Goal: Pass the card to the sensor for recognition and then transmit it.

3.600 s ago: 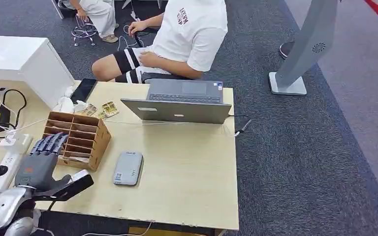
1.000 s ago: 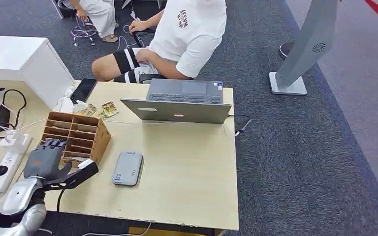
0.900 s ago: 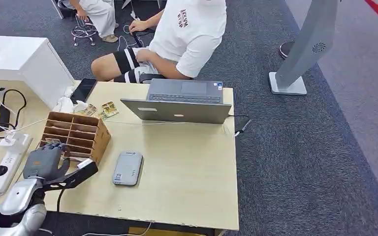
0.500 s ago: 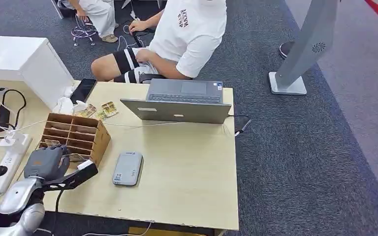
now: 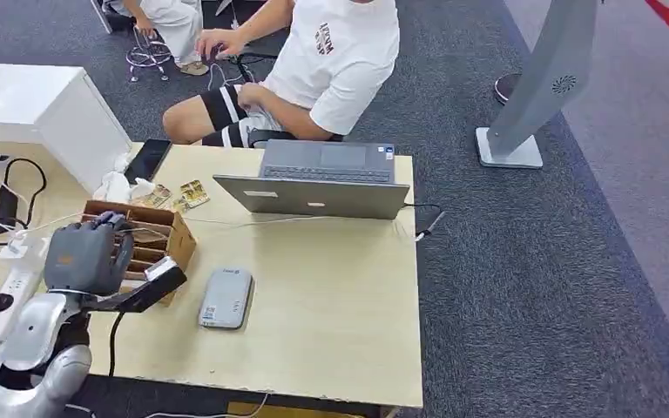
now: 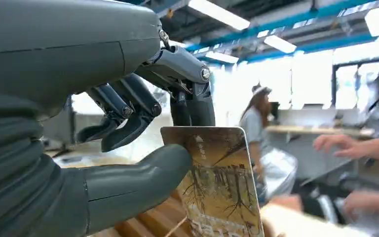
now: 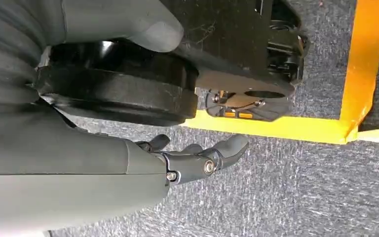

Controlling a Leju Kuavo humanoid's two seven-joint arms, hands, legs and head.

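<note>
Left hand pinches the card between thumb and a finger, above the wooden rack. Sensor lies on the table just right of this hand, long axis pointing away. Right hand hangs released over the floor, farther off.
</note>
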